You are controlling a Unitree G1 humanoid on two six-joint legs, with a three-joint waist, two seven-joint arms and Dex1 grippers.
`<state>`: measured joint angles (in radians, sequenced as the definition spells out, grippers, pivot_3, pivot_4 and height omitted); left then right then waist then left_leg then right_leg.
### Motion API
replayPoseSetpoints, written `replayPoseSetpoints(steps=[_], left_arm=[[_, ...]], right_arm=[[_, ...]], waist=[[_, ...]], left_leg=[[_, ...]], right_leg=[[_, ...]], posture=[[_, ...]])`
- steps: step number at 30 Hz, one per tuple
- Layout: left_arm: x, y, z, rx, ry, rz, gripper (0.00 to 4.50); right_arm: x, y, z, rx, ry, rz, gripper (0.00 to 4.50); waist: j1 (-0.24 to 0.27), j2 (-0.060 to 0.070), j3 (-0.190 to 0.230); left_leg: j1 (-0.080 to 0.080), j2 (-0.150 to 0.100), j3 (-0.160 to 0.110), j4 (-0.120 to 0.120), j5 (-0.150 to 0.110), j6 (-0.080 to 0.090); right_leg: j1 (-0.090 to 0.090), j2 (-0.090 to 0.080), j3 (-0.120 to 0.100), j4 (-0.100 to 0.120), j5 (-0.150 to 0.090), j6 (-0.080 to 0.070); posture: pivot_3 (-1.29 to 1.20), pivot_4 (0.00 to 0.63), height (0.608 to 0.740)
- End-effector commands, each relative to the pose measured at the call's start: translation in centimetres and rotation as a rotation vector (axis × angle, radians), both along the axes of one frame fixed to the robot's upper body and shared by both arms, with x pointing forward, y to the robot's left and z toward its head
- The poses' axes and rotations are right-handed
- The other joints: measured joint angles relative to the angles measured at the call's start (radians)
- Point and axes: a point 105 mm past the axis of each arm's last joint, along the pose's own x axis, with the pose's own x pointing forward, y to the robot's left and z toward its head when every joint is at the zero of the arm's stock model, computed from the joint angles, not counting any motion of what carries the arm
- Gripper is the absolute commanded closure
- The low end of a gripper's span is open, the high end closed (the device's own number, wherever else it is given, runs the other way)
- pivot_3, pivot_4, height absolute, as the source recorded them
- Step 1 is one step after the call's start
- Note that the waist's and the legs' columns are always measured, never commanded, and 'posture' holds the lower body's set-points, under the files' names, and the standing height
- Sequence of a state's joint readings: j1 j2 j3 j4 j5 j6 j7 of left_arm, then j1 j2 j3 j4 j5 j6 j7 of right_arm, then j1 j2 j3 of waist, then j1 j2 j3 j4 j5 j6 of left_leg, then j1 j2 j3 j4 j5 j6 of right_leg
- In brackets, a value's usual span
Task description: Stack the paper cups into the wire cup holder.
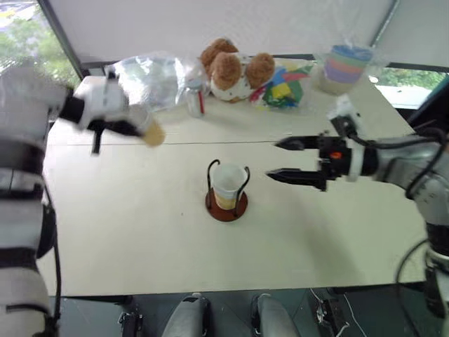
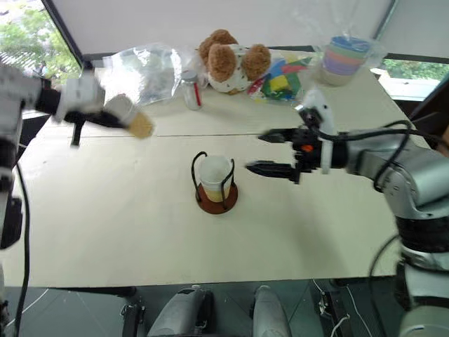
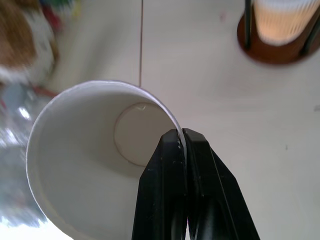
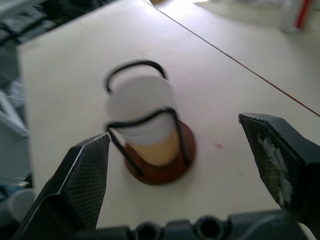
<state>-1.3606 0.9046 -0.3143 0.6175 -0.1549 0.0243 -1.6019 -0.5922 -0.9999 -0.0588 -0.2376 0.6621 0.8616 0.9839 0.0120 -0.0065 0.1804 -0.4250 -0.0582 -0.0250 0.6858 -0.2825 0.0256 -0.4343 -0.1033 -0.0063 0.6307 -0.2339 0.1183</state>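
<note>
Left eye view: bare table (image 1: 140, 239) around wire cup holder (image 1: 226, 203).

A: Desk?
B: Pale beige desk (image 1: 126, 232), a thin seam line (image 1: 231, 143) running across it side to side.
A: Behind it?
B: White wall panel (image 1: 210, 21) with dark slanted frame bars (image 1: 62, 36). Windows at both far corners, green trees (image 1: 24, 38) outside on the left, bright daylight.
A: Floor?
B: Dark floor (image 1: 365, 309) below the near desk edge, some cables (image 1: 351, 316) lying there.
A: Lighting?
B: Even daylight, soft shadows.
</note>
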Motion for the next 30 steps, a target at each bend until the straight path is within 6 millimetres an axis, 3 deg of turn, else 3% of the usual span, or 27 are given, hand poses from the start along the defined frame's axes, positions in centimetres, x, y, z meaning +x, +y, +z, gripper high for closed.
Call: replayPoseSetpoints(steps=[1, 8, 14, 20, 28, 30], left_arm=[[-2.6, -4.8, 0.8, -0.045, 0.111, -0.206, 4.48], [-3.5, -8.4, -1.9, 0.032, 0.226, -0.386, 4.48], [-3.1, -9.2, -3.6, 0.114, 0.243, -0.429, 4.48], [-2.5, -9.3, -3.9, 0.168, 0.219, -0.436, 4.48], [-3.6, -9.5, -4.3, 0.248, 0.246, -0.482, 4.48], [-4.0, -9.6, -4.3, 0.257, 0.263, -0.494, 3.93]], right_arm=[[-0.9, -1.0, 2.3, 0.022, -0.085, -0.008, 0.00], [-4.1, 0.9, 2.3, 0.039, -0.079, 0.048, 0.00], [-6.6, 2.5, 1.6, 0.056, -0.035, 0.091, 0.00], [-6.7, 3.0, 1.6, 0.090, -0.037, 0.069, 0.00], [-6.3, 3.3, 1.5, 0.116, -0.038, 0.057, 0.00], [-6.1, 3.4, 1.4, 0.119, -0.040, 0.057, 0.00]], waist=[[-0.007, 0.001, -0.001], [-0.030, 0.002, 0.000], [-0.023, 0.002, 0.000], [-0.018, 0.002, 0.000], [-0.022, 0.002, 0.000], [-0.023, 0.002, 0.000]], left_leg=[[0.001, 0.000, 0.002, 0.000, -0.001, 0.001], [0.006, 0.005, 0.002, -0.002, 0.000, 0.000], [0.006, 0.005, 0.001, -0.001, 0.001, -0.001], [0.006, 0.003, 0.001, -0.001, 0.000, -0.001], [0.006, 0.003, 0.001, -0.001, 0.000, -0.001], [0.006, 0.003, 0.001, -0.001, 0.000, -0.001]], right_leg=[[0.000, 0.000, 0.002, 0.000, 0.000, 0.000], [-0.001, 0.004, 0.002, 0.002, 0.000, 0.002], [0.000, 0.004, 0.003, 0.002, 0.000, 0.002], [0.001, 0.003, 0.003, 0.000, 0.000, 0.002], [0.001, 0.003, 0.003, 0.001, 0.000, 0.002], [0.001, 0.003, 0.003, 0.001, 0.000, 0.002]], posture=[[0.00, 0.150, 0.740], [0.00, 0.150, 0.740], [0.00, 0.150, 0.740], [0.00, 0.150, 0.740], [0.00, 0.150, 0.740], [0.00, 0.150, 0.740]])
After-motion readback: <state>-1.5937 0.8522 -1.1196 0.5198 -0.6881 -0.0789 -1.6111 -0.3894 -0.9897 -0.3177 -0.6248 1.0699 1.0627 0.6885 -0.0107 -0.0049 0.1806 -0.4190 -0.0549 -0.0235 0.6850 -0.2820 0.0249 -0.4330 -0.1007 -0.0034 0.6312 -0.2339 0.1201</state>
